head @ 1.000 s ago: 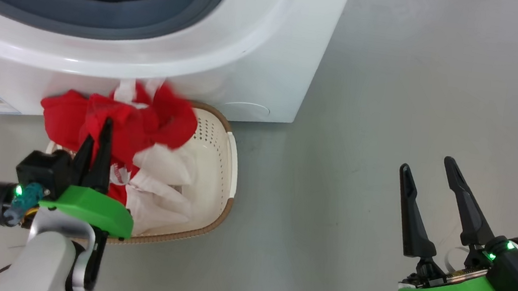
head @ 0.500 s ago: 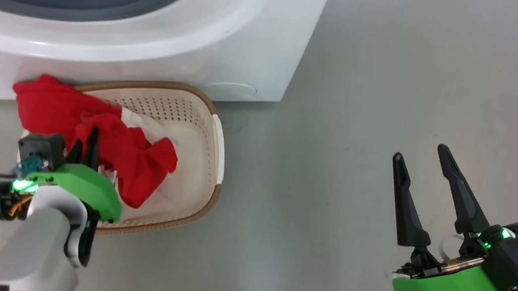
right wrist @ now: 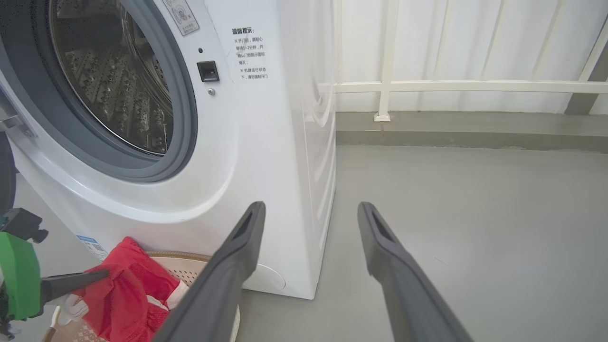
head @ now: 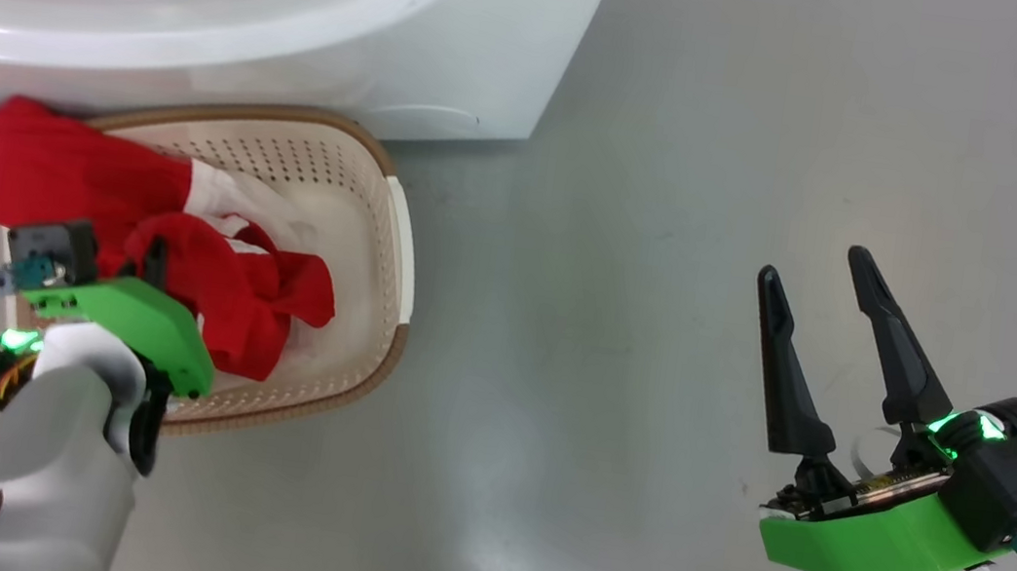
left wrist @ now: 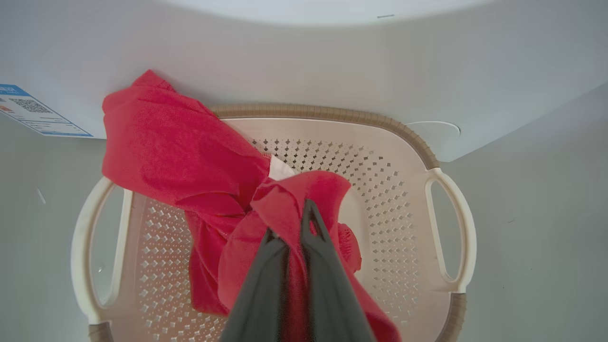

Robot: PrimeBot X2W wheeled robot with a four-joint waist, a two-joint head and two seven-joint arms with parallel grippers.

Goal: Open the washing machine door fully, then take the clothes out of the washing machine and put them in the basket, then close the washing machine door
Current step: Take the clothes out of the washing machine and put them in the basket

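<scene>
Clothes (left wrist: 180,152): red fabric with a white panel, bunched inside the basket (left wrist: 441,175). One broad fold is draped over the basket's far rim and lies against the lower front of the washing machine (left wrist: 304,61). Left gripper (left wrist: 290,219) is over the basket interior with its jaws pressed together, pinching a fold of the red fabric. In the head view the same gripper (head: 157,257) sits at the near left of the basket (head: 401,242), its fingers half buried in the clothes (head: 221,307). The basket stands on the grey floor (head: 683,151), tight against the foot of the washing machine (head: 306,33), under the round opening. Blue label sticker (left wrist: 33,111) is on the machine's lower front, just beside the draped fold. The right wrist view shows the grey rubber ring (right wrist: 185,118) and the perforated steel drum (right wrist: 118,85) of the open mouth. Right gripper (head: 814,267) has its jaws spread wide and is over bare floor, well apart from the basket on the robot's right. Its fingers point toward the machine's front corner. A white railing (right wrist: 451,85) runs along the wall beyond the machine's side.
</scene>
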